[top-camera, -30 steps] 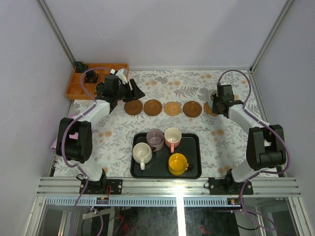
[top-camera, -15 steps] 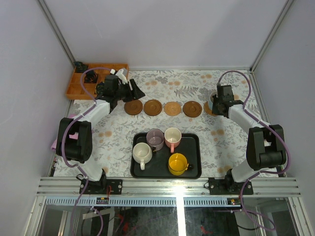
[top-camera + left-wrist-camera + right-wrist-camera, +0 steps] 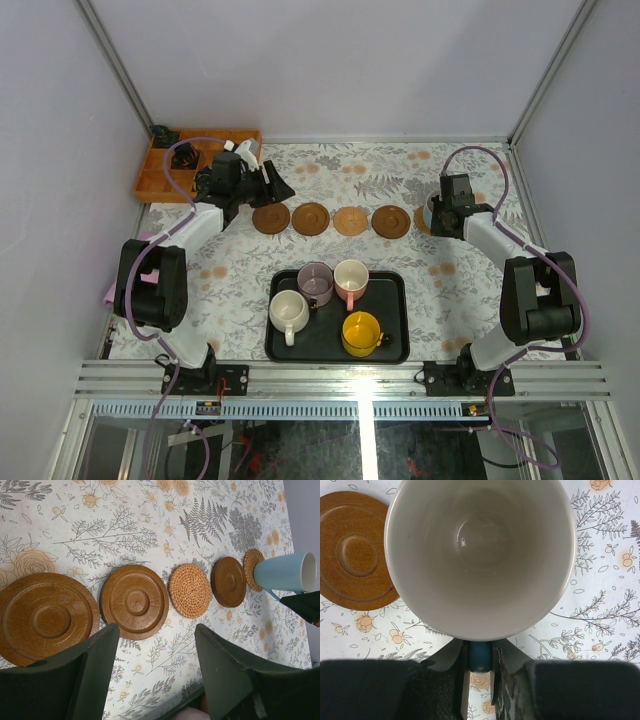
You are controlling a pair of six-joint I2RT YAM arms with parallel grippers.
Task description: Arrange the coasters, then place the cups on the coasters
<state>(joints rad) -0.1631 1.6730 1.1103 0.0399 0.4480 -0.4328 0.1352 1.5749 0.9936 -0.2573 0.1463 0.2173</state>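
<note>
Five coasters lie in a row: brown ones, a woven tan one, and a second woven one at the right end. The light blue cup stands over that end coaster; I cannot tell whether it touches. My right gripper is shut on the cup's blue handle. My left gripper hovers open and empty by the left end of the row. The cream, mauve, pink and yellow cups sit in the black tray.
An orange wooden organiser box stands at the back left corner, just behind the left gripper. Grey enclosure walls close in the table on three sides. A pink object lies at the left table edge.
The right gripper with the light blue cup has hardly moved over the end coaster. The left arm has not moved.
</note>
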